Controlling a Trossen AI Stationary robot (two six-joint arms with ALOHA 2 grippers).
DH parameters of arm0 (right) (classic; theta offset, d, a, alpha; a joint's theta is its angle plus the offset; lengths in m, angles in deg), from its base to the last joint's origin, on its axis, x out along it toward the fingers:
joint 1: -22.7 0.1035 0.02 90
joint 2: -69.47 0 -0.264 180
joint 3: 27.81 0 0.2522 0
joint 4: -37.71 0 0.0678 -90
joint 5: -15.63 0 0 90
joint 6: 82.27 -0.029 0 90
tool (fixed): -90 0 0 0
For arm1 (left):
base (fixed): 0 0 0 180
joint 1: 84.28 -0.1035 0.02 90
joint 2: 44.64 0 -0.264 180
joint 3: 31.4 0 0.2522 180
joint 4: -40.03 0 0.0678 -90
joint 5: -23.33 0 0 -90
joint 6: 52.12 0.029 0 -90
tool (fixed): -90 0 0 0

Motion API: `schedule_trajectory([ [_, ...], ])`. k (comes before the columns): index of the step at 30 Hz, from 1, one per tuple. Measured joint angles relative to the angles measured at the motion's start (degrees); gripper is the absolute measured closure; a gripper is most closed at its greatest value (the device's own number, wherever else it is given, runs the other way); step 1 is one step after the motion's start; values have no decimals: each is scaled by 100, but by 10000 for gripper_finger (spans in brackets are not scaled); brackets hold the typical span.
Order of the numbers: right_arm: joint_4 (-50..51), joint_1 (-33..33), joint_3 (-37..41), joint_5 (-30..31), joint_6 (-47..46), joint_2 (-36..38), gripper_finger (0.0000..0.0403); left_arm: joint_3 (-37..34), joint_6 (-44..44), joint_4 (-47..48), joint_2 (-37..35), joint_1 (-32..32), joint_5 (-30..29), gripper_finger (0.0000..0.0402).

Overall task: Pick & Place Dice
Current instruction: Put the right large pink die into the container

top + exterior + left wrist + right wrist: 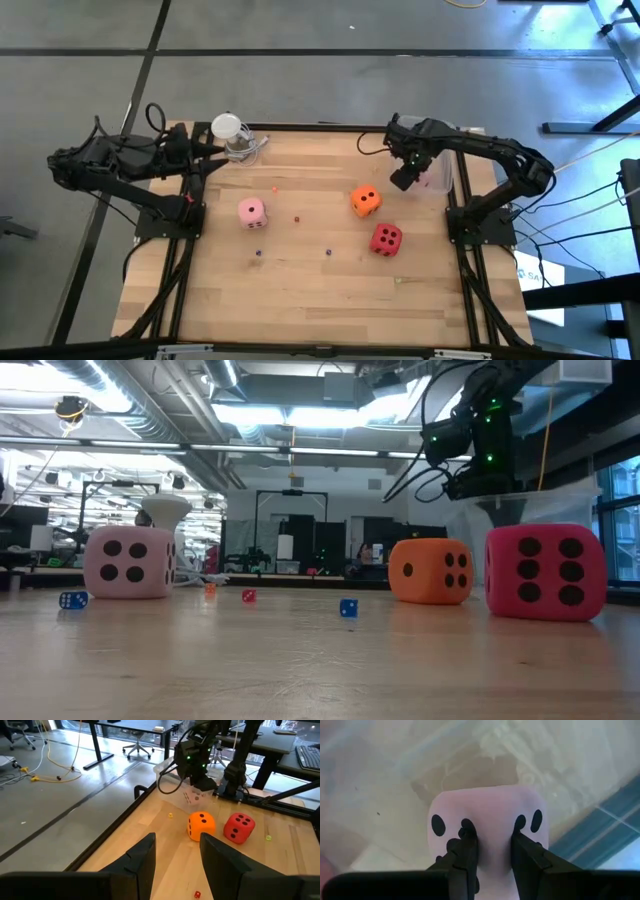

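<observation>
A pale pink die (252, 211) (128, 561), an orange die (365, 200) (430, 570) (201, 825) and a red die (386, 239) (545, 573) (239, 827) rest flat on the wooden table. My right gripper (408, 178) (480, 485) (494, 832) hangs over a clear container (443, 165) at the table's far right, shut on a second pale pink die (490, 810). My left gripper (213, 152) (177, 855) waits open at the far left, beside a white round-topped object. My right gripper pinches the second pale pink die between its two fingers. The fingertips (467, 837) sit on a pipped face (492, 820) near its middle, and the soft body spreads wider than the gap on both sides. The fingers point down into the clear container. Whether the die touches the container floor cannot be told.
Small blue dice (258, 253) (327, 252) (348, 607) and a small red one (296, 218) (248, 596) are scattered mid-table. The white round-topped object stands at the far left edge. Bare wood lies along the near side of the table.
</observation>
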Motion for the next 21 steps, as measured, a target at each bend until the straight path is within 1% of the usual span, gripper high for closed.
schedule_trajectory([
  [15,51,0,21,12,192,89,321,-4,-54,-4,0,0,-12,256],
  [16,55,0,24,39,232,138,315,-4,-52,-4,0,0,-12,256],
  [18,52,0,24,39,260,299,274,-4,-52,-4,0,2,-12,256],
  [21,101,0,24,-8,164,544,190,-4,-52,-4,0,0,-12,256],
])
